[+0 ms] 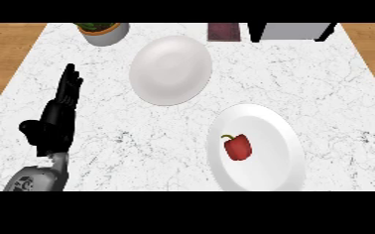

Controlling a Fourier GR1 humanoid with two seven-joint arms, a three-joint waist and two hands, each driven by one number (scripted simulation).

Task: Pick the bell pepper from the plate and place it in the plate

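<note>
A glossy red bell pepper (237, 147) lies on the left half of a white round plate (273, 171) at the near right of the white marble tabletop (322, 89). Its long axis runs roughly far to near, with the green stem at the far end and leaning a little left.

The black left hand (57, 119) rests at the left edge of the view with its fingers (70, 82) straight, close together and pointing away, holding nothing. The pepper lies to its right and slightly nearer, well apart, with bare marble between. The right hand is not in view. Since the pepper sits on the right side, that hand would probably have the shorter reach.

A second white round plate (171, 69), with nothing on it, lies farther back and to the left of the pepper. It is the likely target, and the diagonal between the two plates is open. The near rim of the pepper's plate comes close to the tabletop's front edge. A potted plant (102, 32), a dark red block (223, 31) and a grey box (293, 30) line the far edge, beyond the second plate and clear of that path.
</note>
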